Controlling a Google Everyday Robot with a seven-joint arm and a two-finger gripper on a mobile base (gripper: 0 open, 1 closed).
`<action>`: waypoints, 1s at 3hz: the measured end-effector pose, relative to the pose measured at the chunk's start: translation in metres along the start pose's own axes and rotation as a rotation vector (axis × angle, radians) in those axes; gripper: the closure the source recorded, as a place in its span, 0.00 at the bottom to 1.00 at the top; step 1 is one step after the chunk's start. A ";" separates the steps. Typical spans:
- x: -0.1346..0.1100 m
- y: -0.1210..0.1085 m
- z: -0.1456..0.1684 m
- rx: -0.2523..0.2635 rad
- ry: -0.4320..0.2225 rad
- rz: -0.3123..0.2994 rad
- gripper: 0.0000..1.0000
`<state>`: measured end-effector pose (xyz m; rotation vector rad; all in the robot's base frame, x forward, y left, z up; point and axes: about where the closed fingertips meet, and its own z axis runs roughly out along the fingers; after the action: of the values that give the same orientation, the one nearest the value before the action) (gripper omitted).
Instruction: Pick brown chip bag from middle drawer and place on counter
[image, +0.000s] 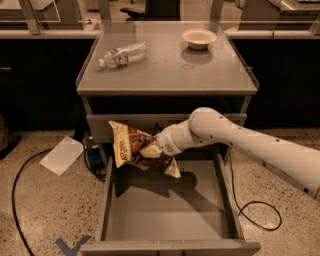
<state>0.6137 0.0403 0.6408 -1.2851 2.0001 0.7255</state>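
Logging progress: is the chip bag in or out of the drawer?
Out: the hand holds the bag in the air above the drawer floor, shadow below.

bottle (122, 54): clear plastic, lying on its side, upper left of centre, cap end toward the left
bowl (199, 38): cream, shallow, upright, top of the frame just right of centre, well apart from the bottle
paper sheet (62, 155): white, flat on the speckled floor (45, 220), left side
left cable (20, 195): black, curving over the floor at the left edge
right cable (260, 212): black, looped on the floor, lower right
tape mark (72, 246): blue, bottom left
gripper (159, 148): just left of frame centre, clamped on the brown chip bag (131, 147)
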 end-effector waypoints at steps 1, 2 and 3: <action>-0.006 0.001 -0.002 -0.006 -0.004 0.002 1.00; -0.036 0.002 -0.030 0.004 -0.037 0.018 1.00; -0.081 0.003 -0.078 0.058 -0.098 0.000 1.00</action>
<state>0.6194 0.0302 0.7529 -1.1936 1.9286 0.7114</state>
